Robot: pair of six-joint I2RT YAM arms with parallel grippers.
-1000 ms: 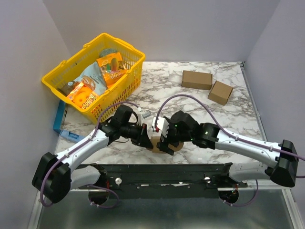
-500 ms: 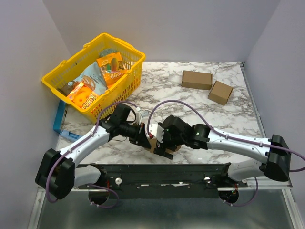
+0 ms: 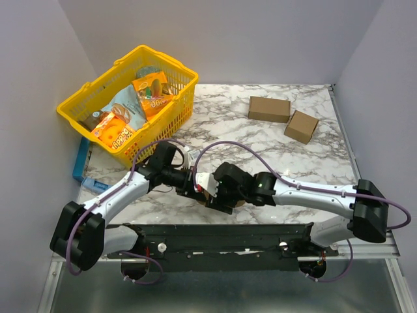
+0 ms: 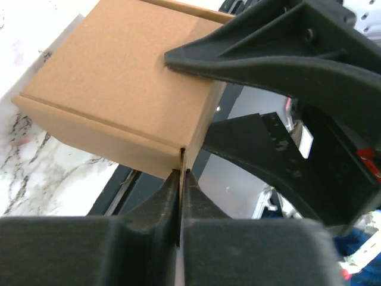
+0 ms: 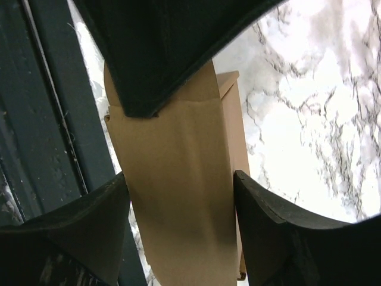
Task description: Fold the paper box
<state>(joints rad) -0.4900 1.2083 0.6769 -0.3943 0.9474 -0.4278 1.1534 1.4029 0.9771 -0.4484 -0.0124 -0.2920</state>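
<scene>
The yellow plastic basket (image 3: 171,114) is filling the far left corner of the white marbled table (image 3: 221,130), and a flat blue slab (image 3: 79,160) is lying at the left edge just beside it. A long brown cardboard cuboid (image 3: 268,109) and a squarish brown cardboard cuboid (image 3: 301,126) are occupying the far right corner. Between basket and cuboids, bare marble is lying open up to the far edge. Along the near edge the left arm (image 3: 117,195) and right arm (image 3: 319,192) are reaching inward. There the left gripper (image 4: 180,179) and right gripper (image 5: 181,185) are crowding the brown cardboard paper box (image 4: 119,77) at the middle, blocking that strip.
</scene>
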